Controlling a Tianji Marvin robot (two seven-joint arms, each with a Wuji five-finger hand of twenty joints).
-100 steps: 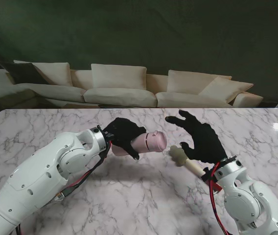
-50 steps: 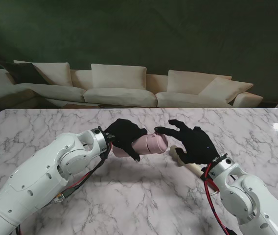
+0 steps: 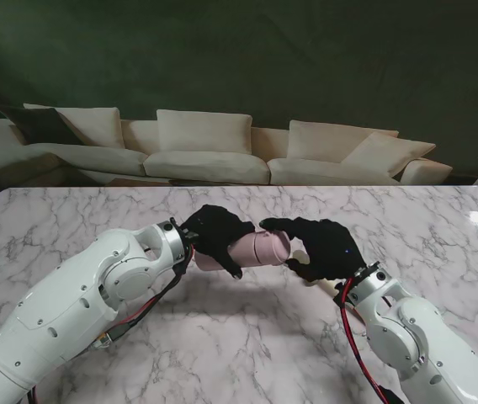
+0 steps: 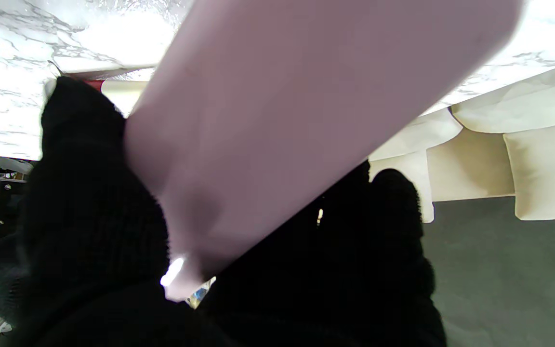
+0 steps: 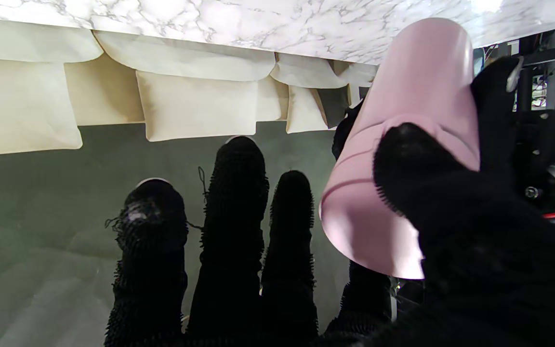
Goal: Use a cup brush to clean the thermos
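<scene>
above the middle of the marble table [image 3: 71, 219], a little toward its far edge, the pink thermos [image 3: 252, 249] is held off the surface, lying nearly level with its lidded end pointing to the right. the left hand [image 3: 215, 234], in a black glove, is wrapped around the body of the thermos; in the left wrist view the pink wall fills the picture and black fingers [image 4: 89, 202] press on both sides of it.

the right hand [image 3: 319, 247], also in a black glove, is at the lidded end of the thermos. its thumb lies over the lid in the right wrist view, and three fingers [image 5: 239, 207] stand straight beside the lid, apart from each other. this hand hides part of the cup brush: its pale head shows between thumb and forefinger in the stand's view, and part of its handle below the hand, but i cannot tell whether the right hand grips something.

both white arms reach in from the near corners and meet at the thermos. beyond the far edge of the table stands a cream sofa [image 3: 214, 147] with cushions, before a dark wall.
</scene>
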